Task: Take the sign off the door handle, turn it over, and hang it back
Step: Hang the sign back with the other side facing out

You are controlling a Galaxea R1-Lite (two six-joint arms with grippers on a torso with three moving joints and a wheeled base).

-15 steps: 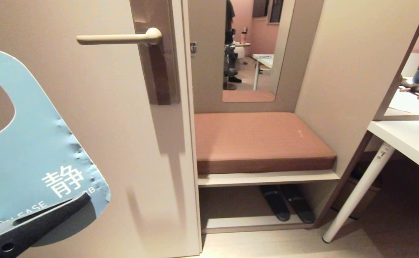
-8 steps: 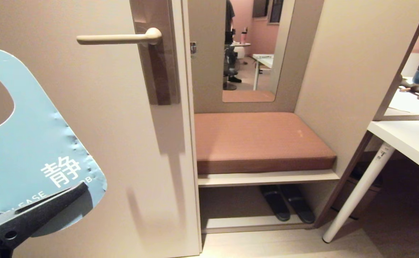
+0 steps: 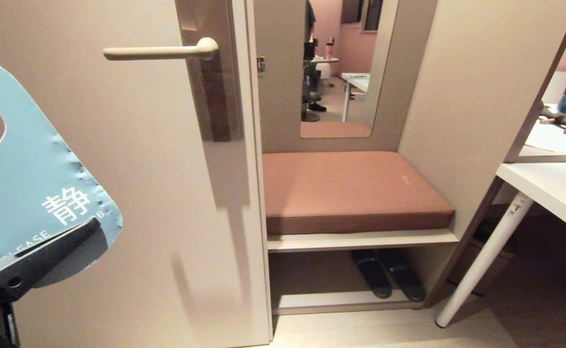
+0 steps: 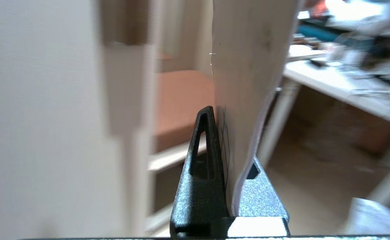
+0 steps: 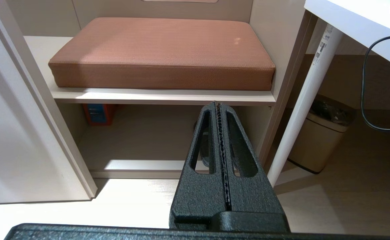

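Note:
The sign [image 3: 26,179] is off the door handle [image 3: 159,51] and held at the far left of the head view, blue face toward the camera, its oval hole cut off by the left edge. My left gripper [image 3: 77,232] is shut on its lower rounded end. The left wrist view shows the card's pale face [image 4: 248,66] edge-on, pinched between my left gripper's [image 4: 223,115] two fingers. The cream lever is bare, well right of and above the sign, on its brown-grey plate [image 3: 213,72]. My right gripper [image 5: 217,106] is shut on nothing, low in front of the bench shelf.
The beige door [image 3: 133,193] fills the left half. Right of it is a niche with a mirror [image 3: 341,67], a brown cushion bench [image 3: 350,191] and slippers [image 3: 387,278] beneath. A white desk [image 3: 549,193] with a slanted leg stands at the right, a bin [image 5: 321,133] under it.
My left gripper has carried the sign leftward and a little upward, away from the door handle. More of the card's hole has gone off the left edge.

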